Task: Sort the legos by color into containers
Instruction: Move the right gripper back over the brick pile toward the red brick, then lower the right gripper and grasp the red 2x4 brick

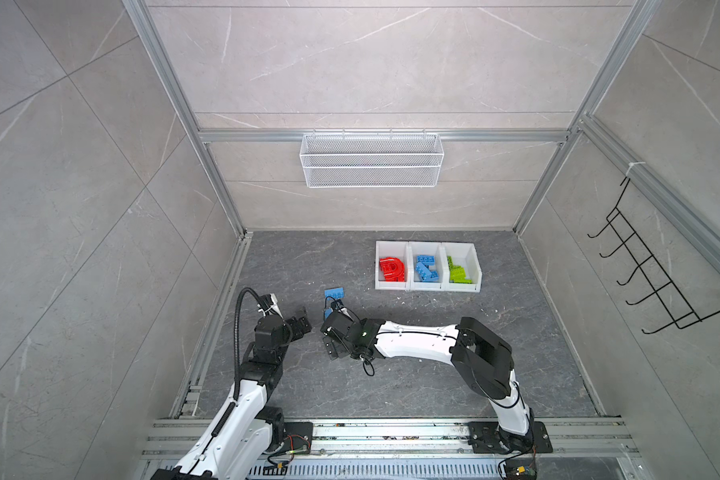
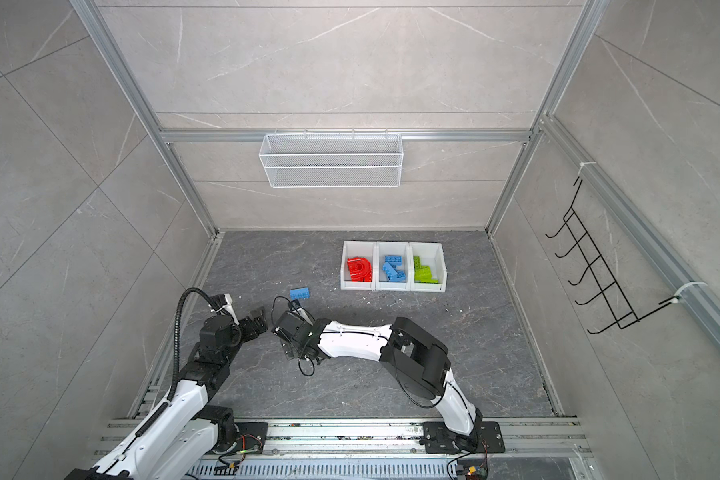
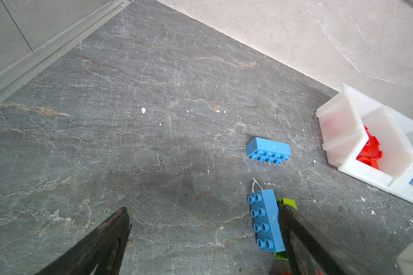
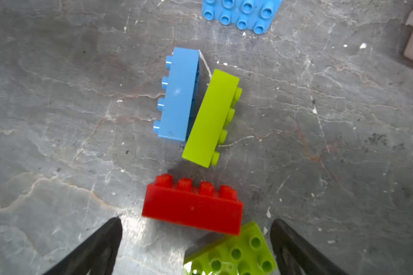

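My left end effector [image 3: 203,209] hung over the desk [image 1: 433,386], a dark grey veined slab flecked with white, its black fingers spread wide and holding nothing. A blue brick [image 3: 266,221] lay on its side just beside one finger; I could not tell if they touched. Beyond it a second blue brick [image 1: 334,293] sat alone, round studs on one face.

In both top views the wrist of the right arm hid most of the loose pile. From that arm's wrist camera, a lime brick [image 4: 211,119] met the first blue one at one end in a narrow V. Nearer the camera lay a glossy red brick [image 4: 192,209], then a second lime brick [image 4: 236,254], studs up. The right end effector [image 4: 196,221] stood wide open above them, gripping nothing.

Further right stood the bins [image 1: 427,286], three joined tubs of milky white plastic: red pieces [image 1: 393,269] in the left one, blue pieces [image 1: 427,268] in the middle, lime pieces [image 1: 458,272] in the right. A white mesh basket [image 1: 371,160] hung on the back wall, and a black wire hook rack [image 1: 649,274] on the right wall.
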Action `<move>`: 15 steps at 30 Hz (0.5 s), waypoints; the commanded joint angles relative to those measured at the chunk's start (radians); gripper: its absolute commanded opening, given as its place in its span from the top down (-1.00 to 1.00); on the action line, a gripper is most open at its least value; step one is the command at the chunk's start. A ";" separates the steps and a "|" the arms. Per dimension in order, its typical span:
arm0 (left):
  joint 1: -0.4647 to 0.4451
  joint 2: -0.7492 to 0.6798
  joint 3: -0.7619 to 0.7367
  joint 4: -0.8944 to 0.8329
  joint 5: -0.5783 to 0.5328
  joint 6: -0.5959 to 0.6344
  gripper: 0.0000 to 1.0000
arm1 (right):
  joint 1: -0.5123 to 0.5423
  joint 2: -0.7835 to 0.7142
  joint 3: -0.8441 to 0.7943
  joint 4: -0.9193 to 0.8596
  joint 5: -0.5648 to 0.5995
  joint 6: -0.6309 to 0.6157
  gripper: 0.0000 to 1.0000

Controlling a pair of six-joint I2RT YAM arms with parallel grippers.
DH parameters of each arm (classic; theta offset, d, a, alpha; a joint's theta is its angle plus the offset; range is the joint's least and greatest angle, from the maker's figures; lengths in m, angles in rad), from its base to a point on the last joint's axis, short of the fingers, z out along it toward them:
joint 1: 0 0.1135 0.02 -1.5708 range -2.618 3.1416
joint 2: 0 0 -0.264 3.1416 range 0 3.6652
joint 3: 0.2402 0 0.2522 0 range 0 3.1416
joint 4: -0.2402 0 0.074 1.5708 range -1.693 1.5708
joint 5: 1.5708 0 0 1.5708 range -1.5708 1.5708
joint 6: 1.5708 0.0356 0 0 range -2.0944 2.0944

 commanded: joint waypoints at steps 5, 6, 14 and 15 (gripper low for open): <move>0.008 -0.002 0.008 0.039 0.021 -0.014 -0.99 | 0.005 0.083 0.080 -0.017 0.027 0.019 -0.95; 0.007 -0.004 0.007 0.038 0.021 -0.013 -0.99 | 0.004 0.087 0.082 -0.017 0.026 0.018 -0.93; 0.009 -0.002 0.007 0.037 0.020 -0.010 -0.99 | 0.004 0.115 0.098 -0.002 0.011 0.018 -0.65; 0.009 -0.002 0.007 0.036 0.018 -0.012 -0.99 | 0.004 0.109 0.090 0.006 0.012 0.019 -0.63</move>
